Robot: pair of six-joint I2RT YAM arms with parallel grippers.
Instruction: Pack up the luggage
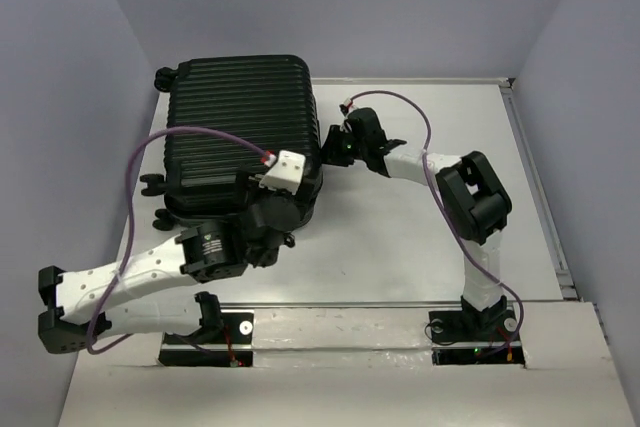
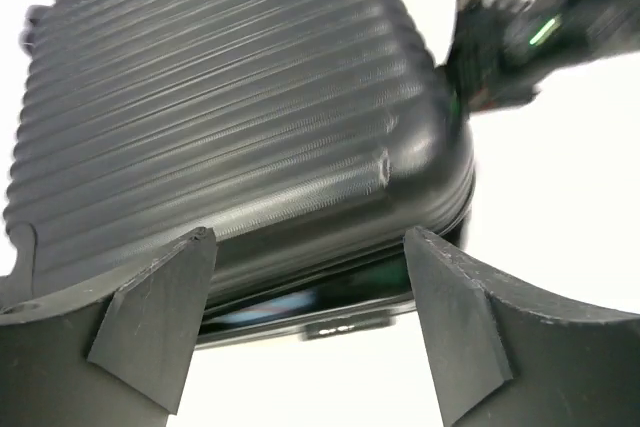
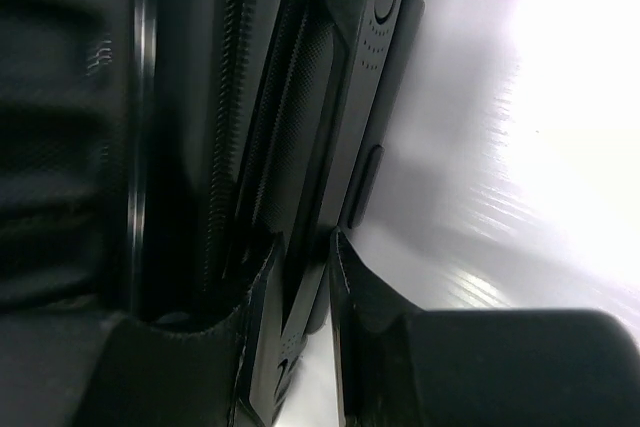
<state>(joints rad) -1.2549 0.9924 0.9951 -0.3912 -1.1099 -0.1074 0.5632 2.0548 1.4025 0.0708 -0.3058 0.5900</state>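
The luggage (image 1: 240, 137) is a large black ribbed suitcase lying flat at the table's back left, its lid down but slightly ajar along the near edge (image 2: 300, 307), where something pale blue and green shows in the gap. My left gripper (image 1: 278, 215) is open at the suitcase's near right corner, and its fingers (image 2: 308, 237) stand either side of that edge without touching it. My right gripper (image 1: 336, 143) is at the suitcase's right side. Its fingers (image 3: 303, 242) are nearly together on the long black carry handle on that side.
The white table (image 1: 420, 227) extends right of the suitcase (image 1: 180, 137) to a raised rim (image 1: 538, 187). Purple cables loop above both arms. Suitcase wheels (image 1: 160, 77) stick out at its left side. Lilac walls close in the back and sides.
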